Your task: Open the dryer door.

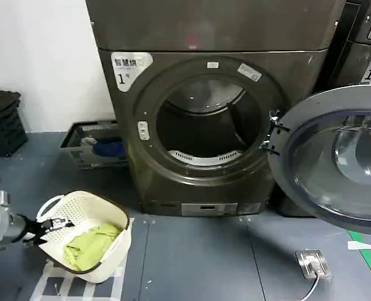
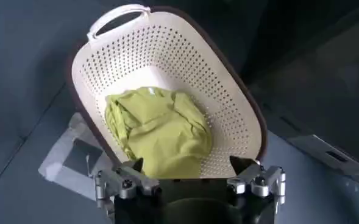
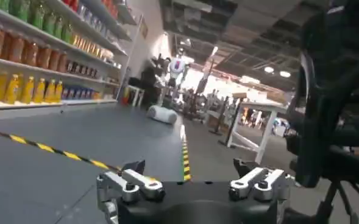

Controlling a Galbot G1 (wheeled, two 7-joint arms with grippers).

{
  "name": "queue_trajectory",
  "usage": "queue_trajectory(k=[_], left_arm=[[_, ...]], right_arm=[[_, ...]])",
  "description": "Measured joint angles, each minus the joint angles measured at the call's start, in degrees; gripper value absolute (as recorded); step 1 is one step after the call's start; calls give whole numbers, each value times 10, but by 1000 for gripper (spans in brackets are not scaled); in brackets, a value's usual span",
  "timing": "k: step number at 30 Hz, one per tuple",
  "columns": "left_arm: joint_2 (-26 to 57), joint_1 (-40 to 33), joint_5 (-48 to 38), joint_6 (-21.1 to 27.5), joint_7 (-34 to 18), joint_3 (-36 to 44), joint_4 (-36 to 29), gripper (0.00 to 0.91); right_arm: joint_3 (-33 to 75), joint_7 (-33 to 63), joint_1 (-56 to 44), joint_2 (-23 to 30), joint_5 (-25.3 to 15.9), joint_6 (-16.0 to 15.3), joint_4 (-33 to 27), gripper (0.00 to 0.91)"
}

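Observation:
The dryer door (image 1: 345,166), a chrome ring around dark glass, stands swung wide open to the right of the grey-brown dryer (image 1: 198,37) marked "1". The dark drum opening (image 1: 207,119) is exposed. My left gripper (image 1: 56,226) is low at the left, well away from the door, open at the rim of a cream laundry basket (image 1: 88,204). In the left wrist view the left gripper (image 2: 188,163) has its fingers spread over the basket (image 2: 167,55) and a green cloth (image 2: 158,131) inside it. My right gripper (image 3: 188,164) is open and holds nothing, facing the room.
A grey crate (image 1: 94,144) sits by the dryer's left side, and black stacked crates (image 1: 0,122) stand against the wall. A metal floor socket (image 1: 314,263) with a cable lies below the open door. A neighbouring machine (image 1: 367,44) stands behind the door.

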Motion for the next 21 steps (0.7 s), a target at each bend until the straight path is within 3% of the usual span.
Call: queue_trajectory(k=[21], left_arm=[[1, -1, 0, 0, 0, 2, 1, 907]], right_arm=[[-1, 2, 1, 0, -4, 1, 0, 907]])
